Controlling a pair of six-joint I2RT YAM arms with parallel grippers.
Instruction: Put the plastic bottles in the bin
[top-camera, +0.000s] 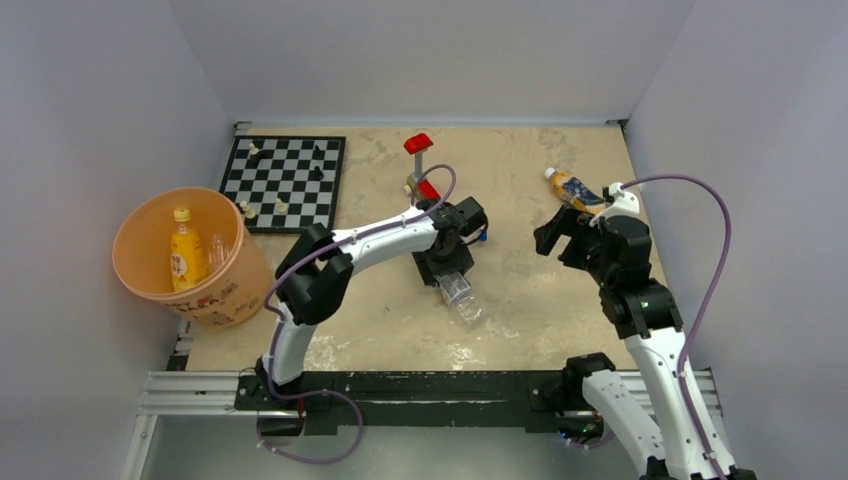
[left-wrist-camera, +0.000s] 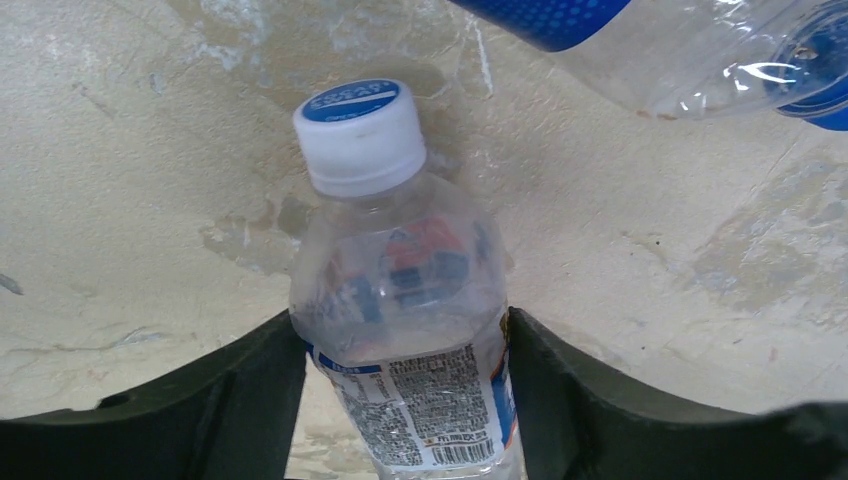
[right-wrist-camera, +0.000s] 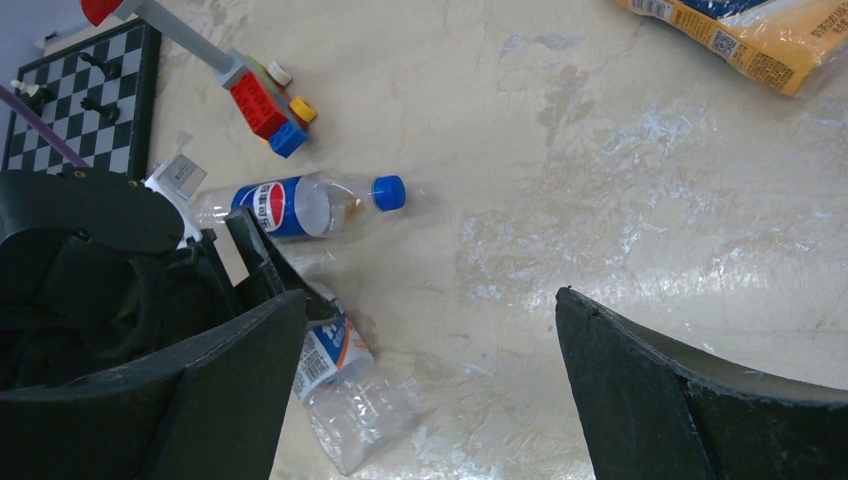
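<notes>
the clear plastic bottle with the white cap (left-wrist-camera: 400, 290) is lying on its side around the middle of the beige tabletop (top-camera: 540, 150), cap pointing away from the left wrist camera. the left hand (left-wrist-camera: 402, 325) is down over it and pinching it, with a black finger (left-wrist-camera: 250, 390) flat against each side of the label end, and the bottle looks like it's resting on the surface. just past its cap is the blue-labelled plastic bottle with the blue cap (right-wrist-camera: 300, 205), also on its side, close by, though i can't tell if they touch. right next to that one is the red-blue-yellow toy brick figure (right-wrist-camera: 258, 105). the orange-brown plastic bottle with the white cap (top-camera: 572, 188) is lying over on the right toward the back, and the right hand (right-wrist-camera: 430, 300) hovers near it with its fingers spread wide and nothing between them. way off on the left sits the round peach-orange plastic bin (top-camera: 215, 300), with the yellow plastic bottle (top-camera: 183, 255) standing inside it and what looks like another clear bottle (top-camera: 216, 250) beside that. the black-and-white chessboard (top-camera: 285, 183) lies just behind the bin with a few pieces on it.
</notes>
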